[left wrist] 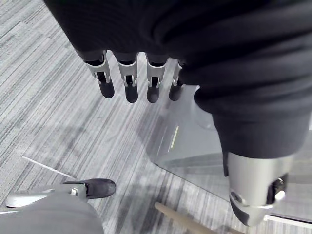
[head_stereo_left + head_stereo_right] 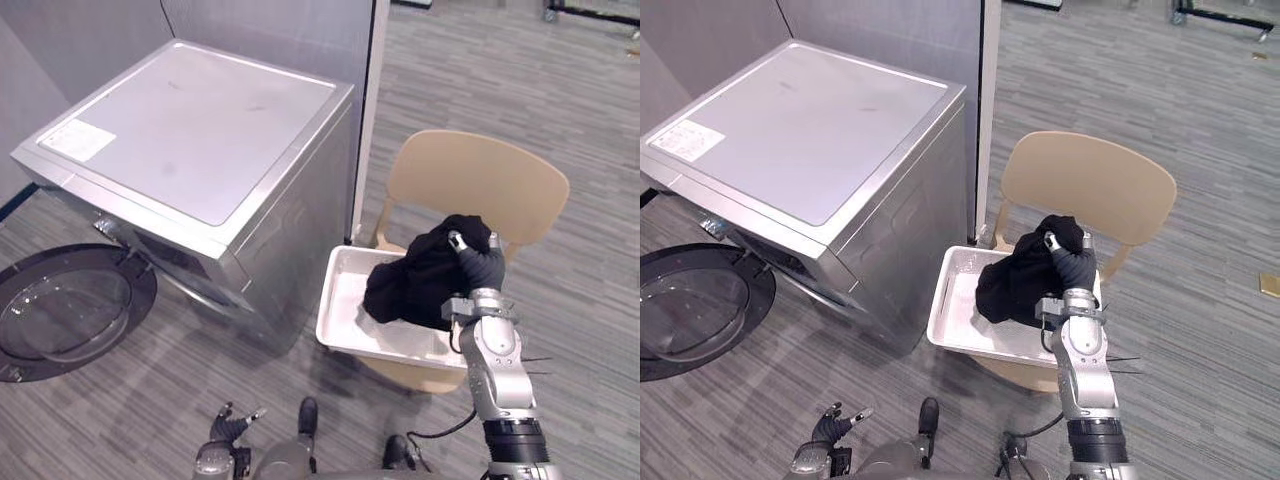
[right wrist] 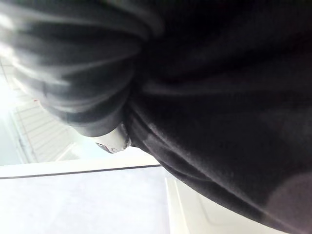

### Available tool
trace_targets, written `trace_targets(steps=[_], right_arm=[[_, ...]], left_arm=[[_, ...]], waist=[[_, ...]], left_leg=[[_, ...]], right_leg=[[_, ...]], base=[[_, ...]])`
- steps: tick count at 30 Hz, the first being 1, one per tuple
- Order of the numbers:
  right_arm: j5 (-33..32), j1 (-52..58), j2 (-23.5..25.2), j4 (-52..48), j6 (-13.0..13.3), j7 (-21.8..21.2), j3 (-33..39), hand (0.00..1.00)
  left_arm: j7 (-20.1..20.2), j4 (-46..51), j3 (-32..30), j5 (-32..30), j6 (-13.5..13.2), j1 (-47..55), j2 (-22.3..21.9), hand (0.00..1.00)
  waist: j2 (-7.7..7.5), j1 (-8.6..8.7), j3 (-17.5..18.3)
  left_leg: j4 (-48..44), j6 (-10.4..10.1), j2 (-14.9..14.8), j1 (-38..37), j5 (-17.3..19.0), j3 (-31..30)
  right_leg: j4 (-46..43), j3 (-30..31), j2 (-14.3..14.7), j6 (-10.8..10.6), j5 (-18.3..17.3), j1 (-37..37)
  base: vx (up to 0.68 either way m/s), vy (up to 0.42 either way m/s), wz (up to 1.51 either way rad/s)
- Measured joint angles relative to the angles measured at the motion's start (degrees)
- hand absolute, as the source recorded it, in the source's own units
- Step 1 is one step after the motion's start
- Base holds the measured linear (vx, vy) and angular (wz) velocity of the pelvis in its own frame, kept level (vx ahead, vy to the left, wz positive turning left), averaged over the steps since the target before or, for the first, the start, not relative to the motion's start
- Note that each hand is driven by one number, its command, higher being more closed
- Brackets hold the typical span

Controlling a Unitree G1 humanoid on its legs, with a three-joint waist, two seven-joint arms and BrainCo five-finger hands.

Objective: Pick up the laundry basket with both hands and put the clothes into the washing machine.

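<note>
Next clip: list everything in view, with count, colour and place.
washer: one, silver, left of the chair
door: one, dark, round, swung open at the washer's front
label: one, white, on a corner of the washer's top
wall: one, grey, behind the washer
chair: one, beige, right of the washer
basket: one, white, on the chair seat
clothes: one bundle, black, over the basket's right part
floor: grey striped carpet
left hand: open, empty, low before the washer
right hand: on the clothes
</note>
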State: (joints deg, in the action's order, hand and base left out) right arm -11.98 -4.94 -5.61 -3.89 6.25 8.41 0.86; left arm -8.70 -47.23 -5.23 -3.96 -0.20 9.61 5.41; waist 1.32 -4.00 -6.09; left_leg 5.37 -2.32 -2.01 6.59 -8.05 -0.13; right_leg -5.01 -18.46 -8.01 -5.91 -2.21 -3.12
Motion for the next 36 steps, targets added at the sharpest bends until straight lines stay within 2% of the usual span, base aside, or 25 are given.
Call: trace_targets(steps=[2,3,4,5,6,8,9,10,11,12,13,14,15,17,18,20,21,22,23,24,25,28,31,35,36], right_arm=[[-0.98,0.67,0.74,-0.98,0.11,0.09,-0.07,1.00],[-1.21,1.33,0.85,-2.83,0.20,0.20,0.06,1.00],[-1.39,1.35,1.08,-3.95,0.21,0.22,0.02,1.00],[-1.41,1.31,1.28,-4.70,0.40,0.22,-0.05,1.00],[-1.41,0.89,1.85,-5.88,1.32,0.28,-1.05,1.00],[-1.45,-1.63,2.15,-8.10,2.04,0.35,-3.16,1.00],[-1.48,-3.12,1.85,-9.72,2.49,0.35,-3.68,1.00],[-1.53,-3.76,1.08,-10.60,2.83,0.51,-3.80,1.00],[-1.56,-3.75,0.70,-10.90,2.98,0.82,-3.95,1.00],[-1.62,-3.81,0.05,-11.03,3.28,1.53,-4.06,1.00],[-1.62,-3.82,-0.32,-11.08,3.31,1.67,-3.74,1.00],[-1.57,-4.61,-0.97,-11.01,3.34,1.74,-3.37,1.00],[-1.51,-5.48,-1.54,-11.01,3.29,1.80,-3.05,1.00],[-1.49,-6.68,-1.67,-11.06,3.30,1.79,-3.15,1.00],[-1.49,-7.55,-1.73,-11.03,3.34,1.54,-3.36,1.00],[-2.13,-8.94,-1.90,-10.44,3.50,1.27,-3.70,1.00],[-2.80,-9.43,-2.40,-9.89,3.52,0.84,-4.03,1.00],[-3.99,-9.98,-3.17,-8.66,3.50,-0.92,-4.94,1.00],[-4.49,-10.10,-3.32,-8.41,3.49,-1.64,-5.38,1.00],[-5.10,-10.11,-3.33,-7.99,3.50,-2.84,-5.68,1.00],[-5.95,-10.77,-3.15,-6.52,3.37,-3.99,-6.79,1.00],[-7.55,-11.71,-2.22,-3.99,2.16,-6.42,-13.90,1.00],[-10.21,-12.95,-0.48,-3.79,2.10,-8.88,-21.34,1.00],[-15.30,-14.12,1.61,-3.79,2.06,-11.01,-27.75,1.00],[-17.21,-14.37,1.92,-3.79,2.06,-11.37,-29.98,1.00]], left_arm=[[-0.05,2.91,0.02,0.79,-0.06,0.39,-0.35,0.00],[-0.13,6.36,0.05,1.23,-0.25,0.13,-0.57,0.00],[-0.19,8.71,0.13,1.71,-0.58,0.14,-0.70,0.00],[-0.23,10.18,0.14,1.99,-0.67,0.16,-0.73,0.00],[-0.41,13.53,0.35,2.34,-0.92,0.76,-0.98,0.00],[-1.36,18.88,0.83,3.73,-1.38,1.55,-1.98,0.00],[-1.63,21.95,1.53,4.48,-1.73,1.68,-3.11,0.00],[-1.74,24.54,3.25,4.63,-1.78,1.91,-4.91,0.00],[-1.71,26.30,4.29,4.83,-1.82,2.56,-5.45,0.00],[-1.64,29.30,6.46,5.64,-1.97,3.53,-6.17,0.00],[-1.58,29.87,7.35,5.68,-2.00,3.31,-6.31,0.00],[-1.40,31.66,8.71,5.67,-2.13,2.60,-6.58,0.00],[-1.30,34.16,9.62,5.63,-2.59,2.88,-6.33,0.00],[-1.29,37.20,9.86,5.53,-3.10,3.14,-6.07,0.00],[-1.26,38.87,10.23,5.44,-4.04,2.86,-5.53,0.00],[-1.02,39.86,11.86,4.99,-5.32,1.19,-3.92,0.00],[-0.52,40.23,13.23,4.47,-5.50,0.11,-3.20,0.00],[0.18,41.42,16.15,3.21,-5.81,-1.11,-2.15,0.00],[0.39,41.97,17.10,2.56,-5.93,-1.73,-1.76,0.00],[0.98,42.25,18.61,1.44,-6.27,-3.63,-1.47,0.00],[0.97,42.67,20.18,0.19,-6.82,-5.75,-1.13,0.00],[0.48,43.29,22.51,-3.43,-6.96,-8.87,-0.48,0.00],[-1.62,43.55,23.42,-8.00,-7.10,-10.94,0.18,0.00],[-4.07,43.00,24.87,-11.32,-6.79,-13.36,0.61,0.00],[-4.79,42.90,25.10,-12.55,-6.70,-13.92,0.64,1.00]], waist=[[-0.03,0.09,-0.04],[-0.19,0.19,-0.12],[-0.61,0.19,-0.05],[-0.92,0.06,0.02],[-2.13,-0.40,0.74],[-2.59,-2.08,0.99],[-1.84,-3.64,0.84],[0.66,-3.73,0.59],[1.41,-3.48,0.65],[2.16,-3.00,0.51],[2.05,-2.70,0.46],[0.83,-2.58,-0.29],[0.45,-2.77,-0.43],[0.62,-2.23,-0.33],[1.75,-1.44,0.37],[2.25,-1.03,0.58],[2.48,-0.91,0.75],[2.48,0.13,2.09],[2.76,0.28,2.76],[2.27,0.30,2.89],[1.86,-0.03,3.00],[1.65,0.00,3.06],[0.83,0.00,3.62],[-0.21,0.07,4.25],[-0.31,0.07,4.46]], left_leg=[[0.00,0.39,0.32,-0.12,0.27,-1.27],[-0.23,1.45,0.71,0.05,-0.37,-2.93],[-1.15,1.51,1.19,0.45,-0.44,-4.55],[-2.20,1.49,1.59,0.97,-0.43,-5.21],[-4.26,1.19,2.51,2.73,-0.51,-6.50],[-7.50,0.56,3.01,6.43,-0.91,-7.37],[-8.71,-0.22,2.34,8.72,-1.47,-7.71],[-9.32,-0.63,0.84,10.16,-2.05,-9.32],[-8.99,-0.32,0.25,10.62,-1.84,-10.07],[-7.06,0.91,-1.24,11.05,0.99,-7.20],[-6.94,1.86,-1.95,11.38,3.75,-4.89],[-8.69,2.63,-2.83,12.87,5.55,0.96],[-13.14,2.68,-3.10,13.27,5.34,4.31],[-22.68,2.87,-3.55,12.18,5.91,5.35],[-28.05,2.76,-4.71,10.53,9.55,5.39],[-29.44,2.95,-5.91,7.59,13.21,5.89],[-27.47,2.72,-5.71,6.59,13.11,6.34],[-19.27,0.13,-4.49,4.31,11.54,6.01],[-14.54,-0.89,-4.10,2.82,10.91,5.22],[-9.26,-1.43,-3.16,1.23,8.07,4.69],[-4.83,-0.83,-2.41,-0.22,5.27,4.39],[-0.70,-0.03,-1.07,-3.77,2.54,3.26],[-0.03,0.10,-0.71,-5.08,2.11,3.18],[0.18,0.00,-0.95,-5.27,1.57,2.24],[0.45,-0.06,-1.04,-5.28,1.53,2.09]], right_leg=[[-5.21,0.92,-0.76,-0.55,-2.37,-1.36],[-13.77,6.17,-1.33,-1.50,-6.98,-3.26],[-21.05,9.53,-1.62,-1.58,-9.90,-4.31],[-24.41,10.95,-1.48,-2.02,-11.15,-4.29],[-27.03,13.86,-1.10,-2.41,-13.22,-4.01],[-22.89,15.65,0.10,-0.58,-16.55,-3.12],[-19.11,15.06,1.22,1.31,-18.65,-2.67],[-18.66,12.61,3.28,2.35,-17.57,-2.65],[-19.02,11.31,3.97,2.65,-17.44,-2.83],[-18.67,8.19,4.61,4.01,-16.74,-3.00],[-17.64,7.22,4.03,4.67,-16.06,-2.85],[-16.03,4.89,2.82,5.65,-14.48,-3.09],[-14.93,3.53,1.70,5.91,-12.80,-3.15],[-13.56,1.78,1.05,5.99,-11.03,-3.17],[-12.87,0.42,1.08,5.88,-10.08,-3.17],[-12.87,-0.77,0.49,5.31,-9.54,-3.36],[-12.89,-1.39,0.12,4.68,-9.23,-3.26],[-11.00,-2.50,0.01,3.63,-8.56,-3.09],[-10.12,-3.48,-0.01,3.42,-8.11,-3.10],[-9.48,-4.21,-0.49,3.47,-7.44,-3.09],[-8.44,-4.45,-0.57,2.79,-6.12,-2.85],[-6.86,-5.00,-0.97,1.91,-4.85,0.03],[-6.62,-4.84,-1.21,1.65,-4.47,1.21],[-5.63,-5.05,-0.61,1.87,-4.09,1.85],[-5.34,-5.04,-0.42,2.02,-3.94,1.94]], base=[[-0.03,-0.001,0.44],[-0.03,-0.024,0.96],[-0.02,-0.082,1.11],[-0.03,-0.149,0.95],[-0.08,-0.225,0.78],[-0.14,-0.225,0.46],[-0.23,-0.211,0.40],[-0.25,-0.194,0.52],[-0.29,-0.164,0.91],[-0.25,-0.131,0.90],[-0.28,-0.109,1.10],[-0.24,-0.092,0.89],[-0.19,-0.074,0.75],[-0.16,-0.056,0.54],[-0.18,0.030,0.51],[-0.15,0.124,0.43],[-0.15,0.176,0.61],[-0.11,0.147,0.62],[-0.11,0.182,0.73],[-0.08,0.154,0.50],[-0.08,0.146,0.44],[-0.06,0.107,0.23],[-0.04,0.049,0.05],[-0.04,-0.014,0.04],[-0.04,-0.015,0.02]])
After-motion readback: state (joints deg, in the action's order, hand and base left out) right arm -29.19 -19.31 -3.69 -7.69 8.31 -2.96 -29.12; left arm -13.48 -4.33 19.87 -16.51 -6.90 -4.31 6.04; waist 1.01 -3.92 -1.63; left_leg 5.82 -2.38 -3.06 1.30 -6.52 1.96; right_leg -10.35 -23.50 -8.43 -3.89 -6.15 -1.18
